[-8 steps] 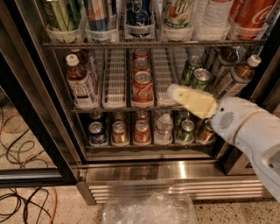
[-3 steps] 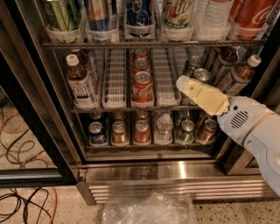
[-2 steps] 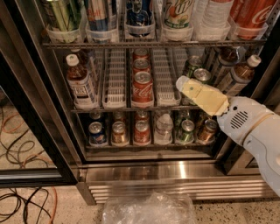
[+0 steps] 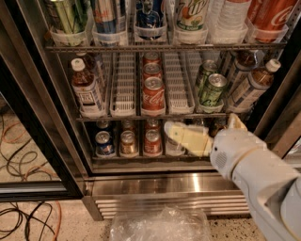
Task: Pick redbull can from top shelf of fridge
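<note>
Clearly the gripper (image 4: 183,137), wide open, hangs before the bottom cans (image 4: 153,141) and should rise toward the redbull can (image 4: 109,14) on the top shelf (image 4: 225,46).

Tool (image 4: 172,133) — hides bottom-shelf cans (image 4: 174,149); redbull (image 4: 108,16) cropped

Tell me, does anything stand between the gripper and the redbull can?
Nothing visible does. The gripper hangs low, before the bottom shelf; the redbull can stands up and left, at the front of the top shelf, with open space before it.
</note>
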`<state>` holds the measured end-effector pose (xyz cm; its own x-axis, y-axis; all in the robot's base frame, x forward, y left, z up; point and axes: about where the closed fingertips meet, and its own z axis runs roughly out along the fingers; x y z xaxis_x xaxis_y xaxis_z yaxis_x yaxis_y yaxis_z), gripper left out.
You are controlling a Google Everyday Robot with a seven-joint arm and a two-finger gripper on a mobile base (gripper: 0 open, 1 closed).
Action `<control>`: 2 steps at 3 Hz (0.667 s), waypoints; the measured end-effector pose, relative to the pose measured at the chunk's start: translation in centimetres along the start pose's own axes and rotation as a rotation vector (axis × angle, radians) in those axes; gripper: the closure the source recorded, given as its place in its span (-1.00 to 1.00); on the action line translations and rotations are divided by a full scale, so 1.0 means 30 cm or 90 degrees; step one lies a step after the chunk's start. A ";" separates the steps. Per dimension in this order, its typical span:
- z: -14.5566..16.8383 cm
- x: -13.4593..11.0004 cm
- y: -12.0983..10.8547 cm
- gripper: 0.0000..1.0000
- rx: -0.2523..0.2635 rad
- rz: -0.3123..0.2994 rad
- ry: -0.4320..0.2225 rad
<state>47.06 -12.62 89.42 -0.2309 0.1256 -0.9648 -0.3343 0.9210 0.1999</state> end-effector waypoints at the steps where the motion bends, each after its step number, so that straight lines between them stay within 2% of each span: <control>1: -0.033 -0.023 -0.034 -1.00 0.053 -0.100 -0.012; 2: -0.013 -0.028 0.018 -1.00 0.005 -0.088 -0.030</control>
<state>46.70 -12.37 90.40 -0.1398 0.0151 -0.9901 -0.3533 0.9333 0.0641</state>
